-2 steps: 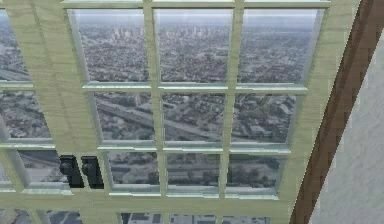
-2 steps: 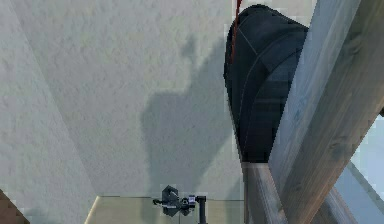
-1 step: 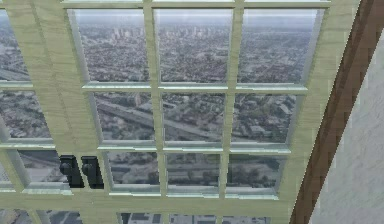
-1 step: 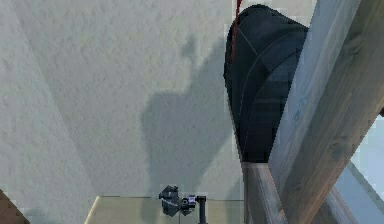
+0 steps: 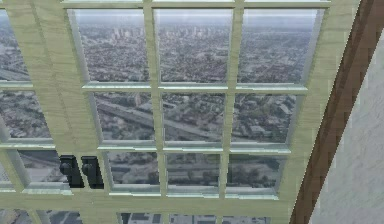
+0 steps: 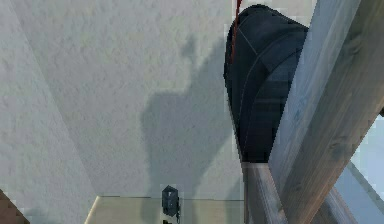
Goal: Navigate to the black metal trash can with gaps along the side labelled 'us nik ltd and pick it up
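Trash can (image 6: 262,80) beside wooden beam (image 6: 322,110).

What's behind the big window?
A city from high up, with lots of buildings and roads, shows through the window. Its frame bars and two dark handles hide small bits of it.

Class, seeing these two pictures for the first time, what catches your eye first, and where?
In the forward view, a big many-paned window with a pale frame looks out on a city far below, with two dark handles at its lower left. In the arm side view, a large dark rounded thing stands out at the upper right against the white wall.
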